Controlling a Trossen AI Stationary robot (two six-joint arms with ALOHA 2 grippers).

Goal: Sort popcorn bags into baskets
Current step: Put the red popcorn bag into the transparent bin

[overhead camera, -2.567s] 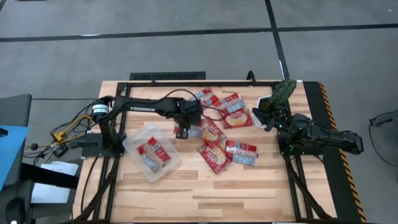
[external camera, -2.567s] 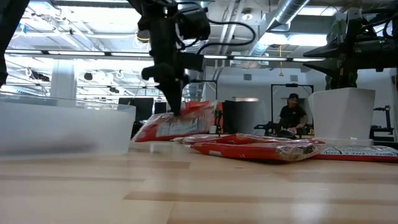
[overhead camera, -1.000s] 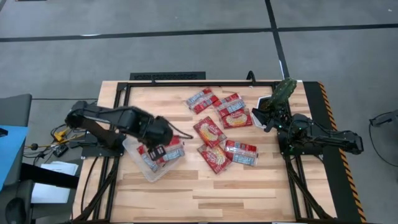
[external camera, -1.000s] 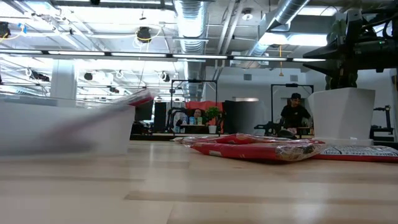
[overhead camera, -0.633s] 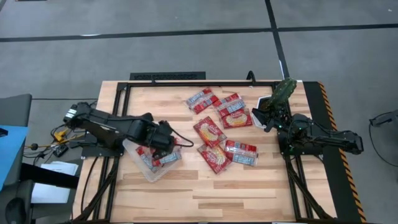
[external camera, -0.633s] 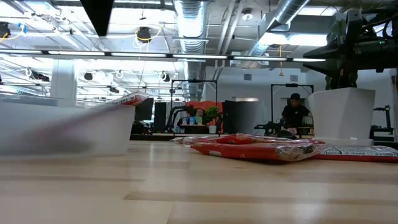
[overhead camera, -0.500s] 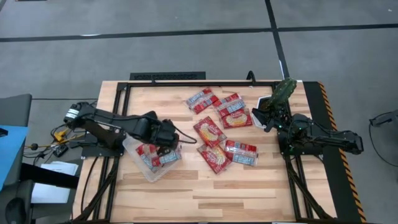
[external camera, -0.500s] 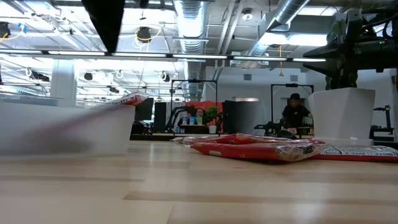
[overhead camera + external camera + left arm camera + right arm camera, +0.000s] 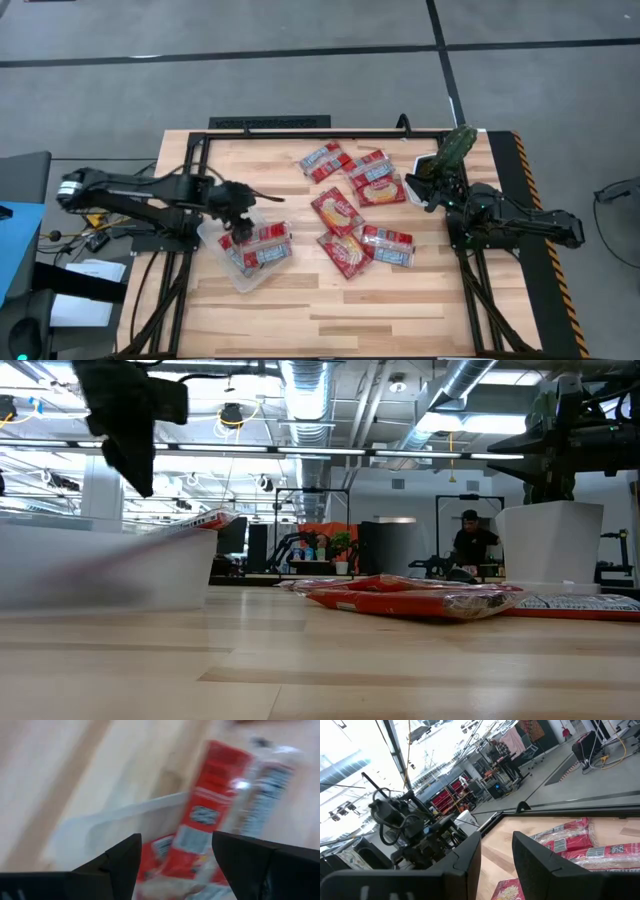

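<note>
The clear basket point(image 9: 245, 279) stands at the table's left with two red popcorn bags in it. The upper bag point(image 9: 266, 246) lies slanted, its right end resting on the basket's rim point(image 9: 207, 518). Six more bags lie on the table's middle: point(image 9: 325, 158), point(image 9: 372, 178), point(image 9: 337, 210), point(image 9: 345, 253), point(image 9: 388, 245). My left gripper point(image 9: 238, 209) hangs open above the basket's far rim, with nothing between its fingers point(image 9: 175, 857). My right gripper point(image 9: 426, 190) waits open at the right, beside the plant pot.
A white pot with a green plant point(image 9: 447, 160) stands at the far right corner, close to my right gripper. A black frame point(image 9: 270, 123) runs along the far edge. Bare wood lies along the table's near edge point(image 9: 330, 315). A person point(image 9: 470, 545) is in the room beyond.
My left gripper has opened and let go of the popcorn bag over the basket, then drawn back toward the table's left and far edges. The bag now lies in the basket, its right end on the rim.
</note>
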